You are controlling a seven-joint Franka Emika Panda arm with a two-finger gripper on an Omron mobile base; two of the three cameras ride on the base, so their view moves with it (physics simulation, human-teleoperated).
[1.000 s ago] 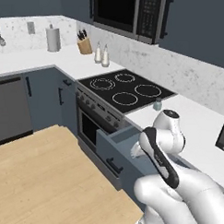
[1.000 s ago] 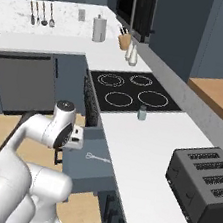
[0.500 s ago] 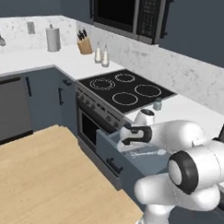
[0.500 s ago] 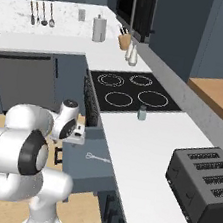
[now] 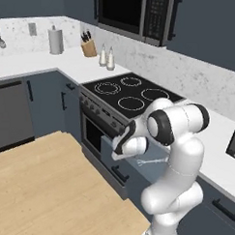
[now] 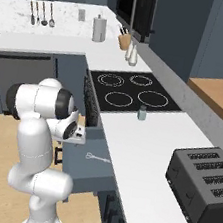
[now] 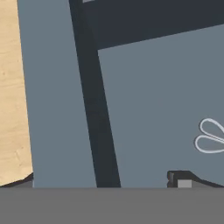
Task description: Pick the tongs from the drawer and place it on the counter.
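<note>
Swung lower over the open slate-blue box drawer (image 6: pixel 88 163) since before; with released end effector (image 5: pixel 119 147), centre over thin silvery-white tongs (image 6: pixel 98 157), then descend straight.

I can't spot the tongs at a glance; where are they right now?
The tongs lie flat inside the open drawer, just below the counter edge, right of the open gripper; their looped ends show at the hand view's right edge.
</note>
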